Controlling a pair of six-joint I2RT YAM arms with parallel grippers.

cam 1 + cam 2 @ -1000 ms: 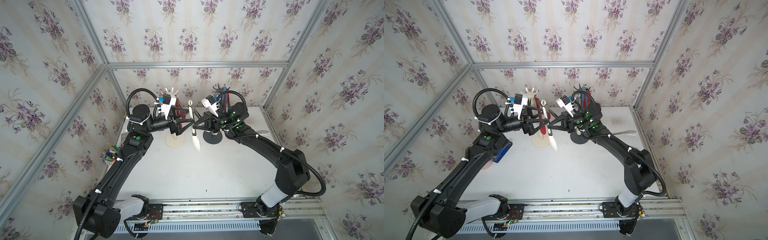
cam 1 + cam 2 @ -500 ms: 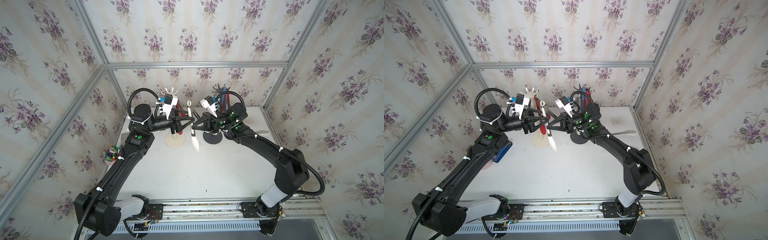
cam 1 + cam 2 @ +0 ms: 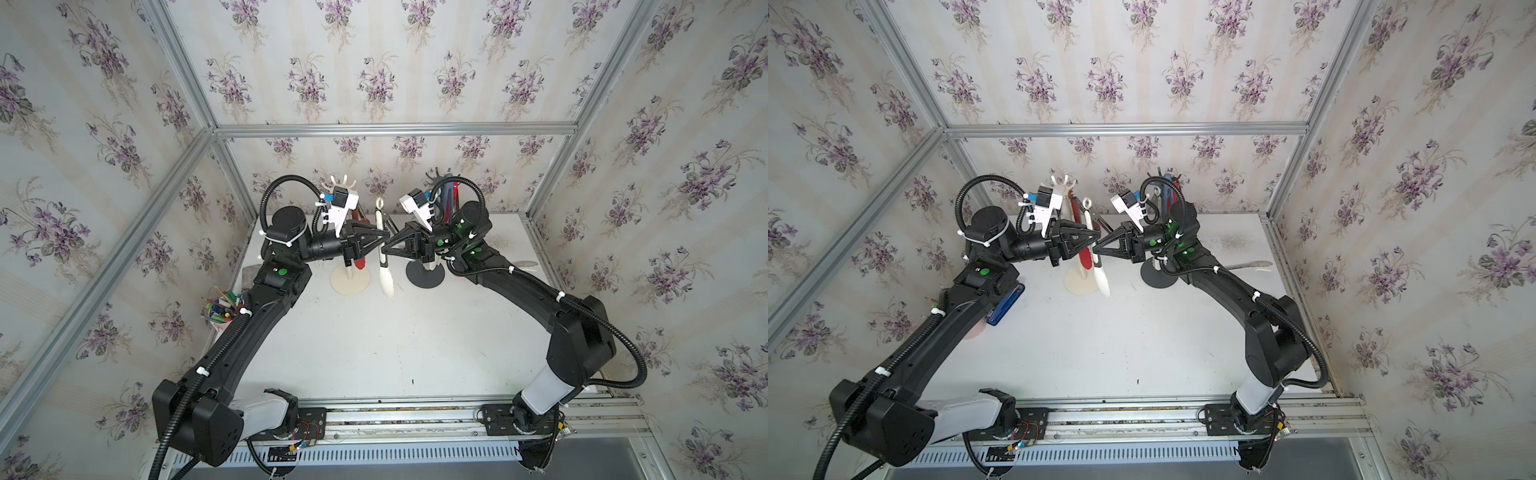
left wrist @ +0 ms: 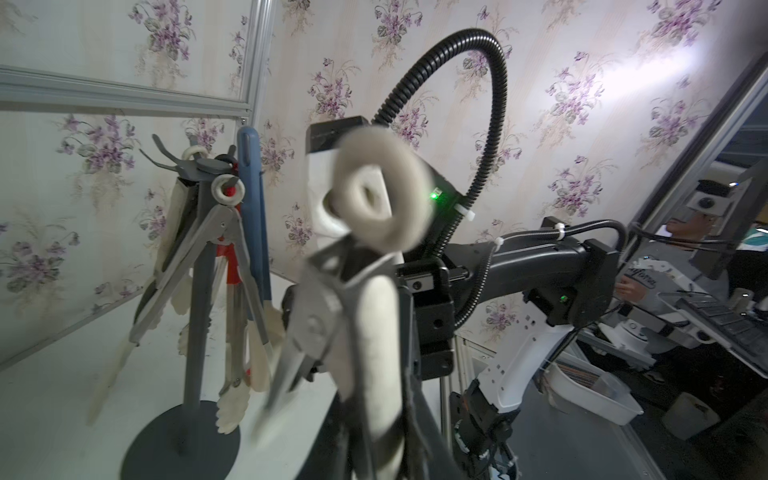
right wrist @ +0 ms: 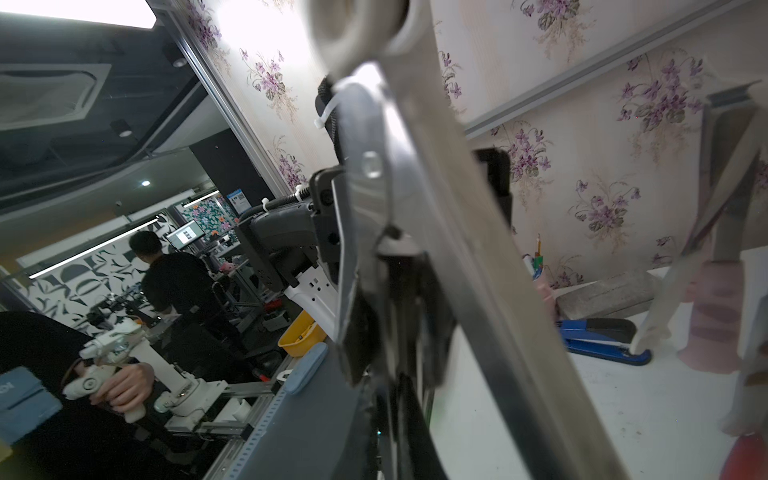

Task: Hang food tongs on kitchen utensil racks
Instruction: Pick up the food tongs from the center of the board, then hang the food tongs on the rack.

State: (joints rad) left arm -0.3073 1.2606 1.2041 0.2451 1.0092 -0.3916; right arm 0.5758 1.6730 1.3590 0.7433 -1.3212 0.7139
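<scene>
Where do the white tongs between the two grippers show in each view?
Top view: white tongs upright at centre back.
Top view: again centre back, upright.
Left wrist: blurred, filling the centre.
Right wrist: metal arm crossing the middle, close up.
Shared landmark: aluminium rail on the back wall.

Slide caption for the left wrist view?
Blurred close-up of the white tongs with ring loop; behind, the dark grey rack carrying several hanging tongs.

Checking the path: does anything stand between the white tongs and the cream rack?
Yes. Red tongs hang from the cream rack on the side facing the white tongs, which the left gripper and right gripper both pinch. Several top hooks look bare, so lifting over may clear them.
</scene>
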